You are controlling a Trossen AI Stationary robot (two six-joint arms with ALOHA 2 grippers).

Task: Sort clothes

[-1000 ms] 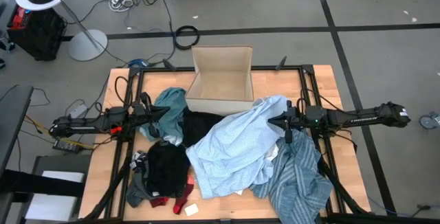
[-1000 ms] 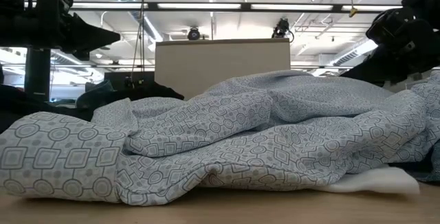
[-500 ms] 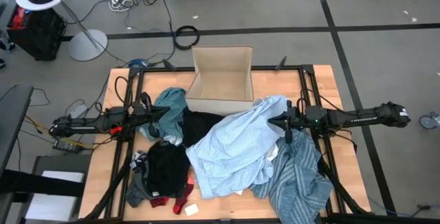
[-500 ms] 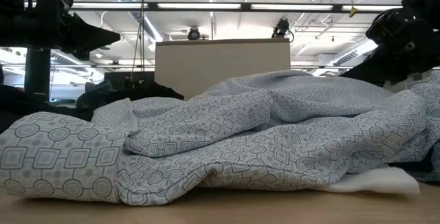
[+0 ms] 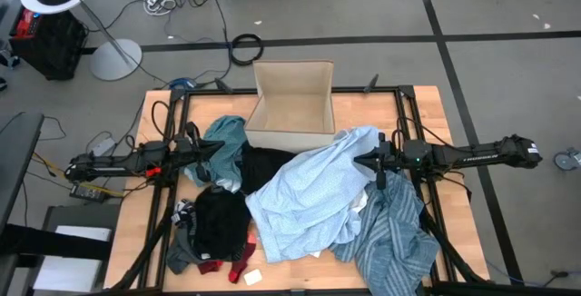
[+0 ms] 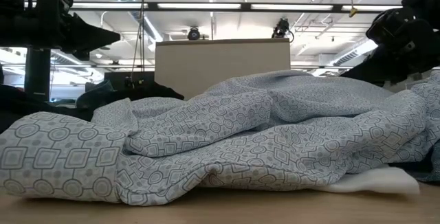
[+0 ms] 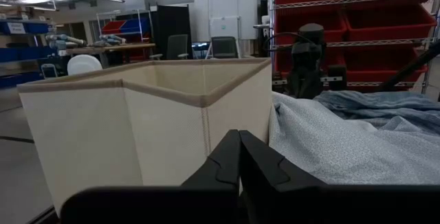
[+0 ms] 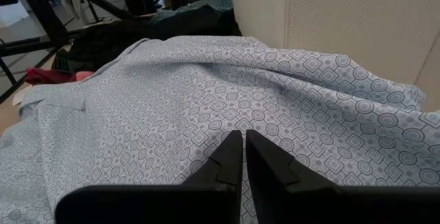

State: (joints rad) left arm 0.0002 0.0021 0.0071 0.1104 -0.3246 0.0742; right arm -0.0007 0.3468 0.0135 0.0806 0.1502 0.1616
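A large light-blue patterned shirt (image 5: 309, 192) lies heaped in the middle of the table and fills the low view (image 6: 227, 141). A blue-white striped shirt (image 5: 390, 237) lies at the near right. A teal piece (image 5: 225, 142) and black pieces (image 5: 221, 219) lie at the left, and small red items (image 5: 238, 261) lie at the near edge. My left gripper (image 5: 218, 148) is shut and empty above the teal piece, pointing at the box (image 7: 137, 128). My right gripper (image 5: 359, 160) is shut and empty above the light-blue shirt's right edge (image 8: 206, 100).
A tan cardboard box (image 5: 292, 105) stands open at the table's far middle. A small white piece (image 5: 252, 277) lies at the near edge. Bare wood shows at the far left and far right corners (image 5: 427, 114). A lamp stand and cables lie on the floor beyond.
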